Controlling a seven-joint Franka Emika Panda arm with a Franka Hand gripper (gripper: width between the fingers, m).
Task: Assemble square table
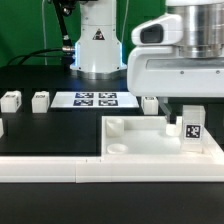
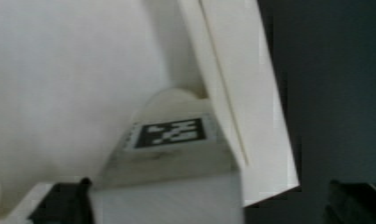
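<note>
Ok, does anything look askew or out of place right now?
Nothing damaged or spilled. One leg stands upright on the square table top, under the open gripper; whether it sits in a socket is unclear.

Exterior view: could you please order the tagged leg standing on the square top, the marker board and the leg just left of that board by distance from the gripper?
1. Tagged leg, upright on the square top, just below the open gripper.
2. Marker board, toward the exterior view's left.
3. Leg beside the board, farther left still.

Smooth plastic square top point(image 1: 135, 152), matt table point(image 1: 50, 128)
</note>
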